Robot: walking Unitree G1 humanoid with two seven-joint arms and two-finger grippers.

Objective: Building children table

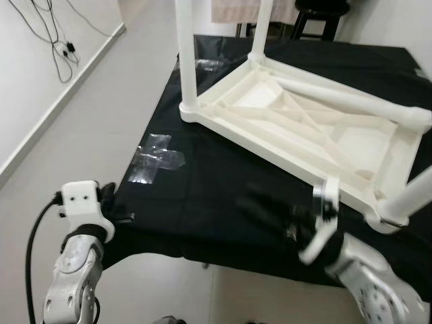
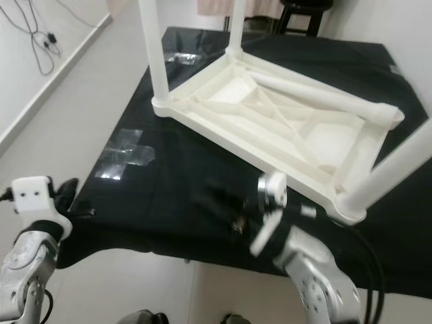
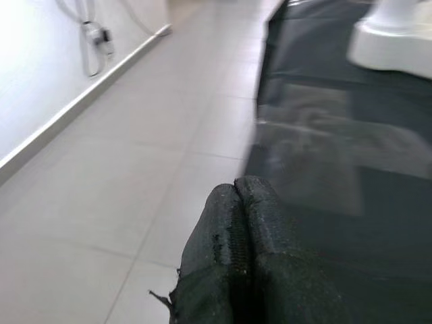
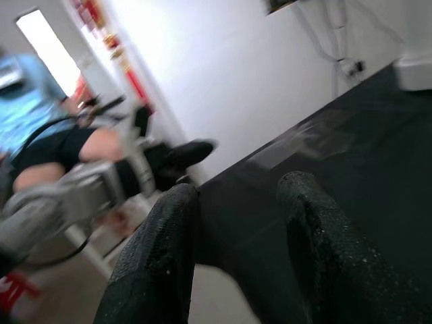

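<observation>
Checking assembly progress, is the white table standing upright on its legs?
No, the white table lies upside down on the black cloth, three legs pointing up.

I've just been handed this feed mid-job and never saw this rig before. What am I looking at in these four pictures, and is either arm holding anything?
The two wide pictures come from a stereo camera on a humanoid robot's head, looking down. The other two come from cameras on its wrists, looking along each gripper's black fingers.

Before it stands a work table under a black cloth. On it lies a white children's table, upside down, with legs standing in three of its corners and a fourth lying loose across it. Clear tape is stuck on the cloth near the robot's left.

The left gripper sits at the cloth's near left corner, fingers pressed together and holding nothing. The right gripper hovers over the cloth near the white table's near corner, fingers apart and empty. A person sits blurred in the right wrist view.
</observation>
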